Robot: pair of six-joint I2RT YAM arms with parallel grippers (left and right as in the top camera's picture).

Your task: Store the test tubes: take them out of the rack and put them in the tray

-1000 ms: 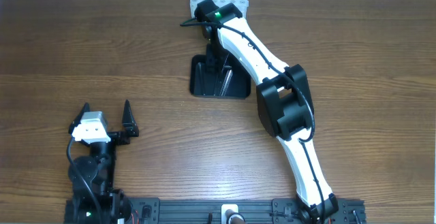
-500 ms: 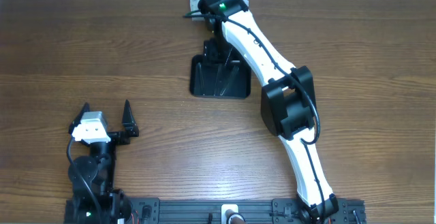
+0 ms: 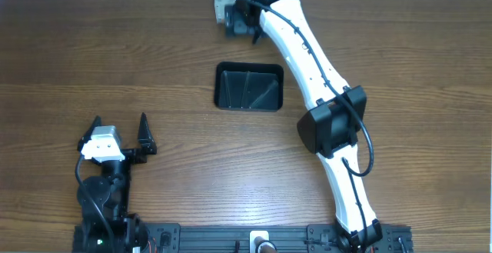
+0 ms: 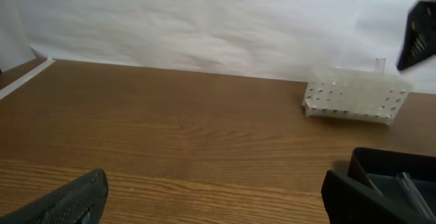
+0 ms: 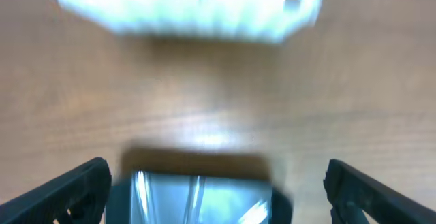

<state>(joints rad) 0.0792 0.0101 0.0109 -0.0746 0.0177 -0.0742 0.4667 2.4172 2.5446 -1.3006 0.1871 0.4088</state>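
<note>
Top view. Found black rectangular plastic tray [image 3: 250, 88] mid-way across wooden desk [image 3: 400, 53]. White perforated plastic rack [image 3: 223, 7] at desk's far edge, just beyond tray. Logged right gripper [image 3: 240, 24] raised near rack, covering part of it. Logged left gripper [image 3: 119, 134] toward desk's near-left corner, jaws spread, nothing held, well apart from rack and tray.

Left wrist view. Noted rack [image 4: 354, 96] with one clear glass test tube [image 4: 380, 64] standing upright at rack's far edge, long axis vertical. Tray [image 4: 395, 173] on near side of rack, with stored tubes [image 4: 409, 183] lying flat inside. Caught right gripper [image 4: 419, 37] as dark shape near standing tube, above rack level.

Right wrist view. Jaws wide apart, nothing between. Tray [image 5: 197, 166] below with stored tubes [image 5: 194, 190], rack [image 5: 187, 6] ahead across a bare strip of desk.

Judged right arm far nearer. Remaining tube ahead of and below gripper, so next move likely calls for descent from above, jaws straddling tube top, then a straight pull along its axis.
</note>
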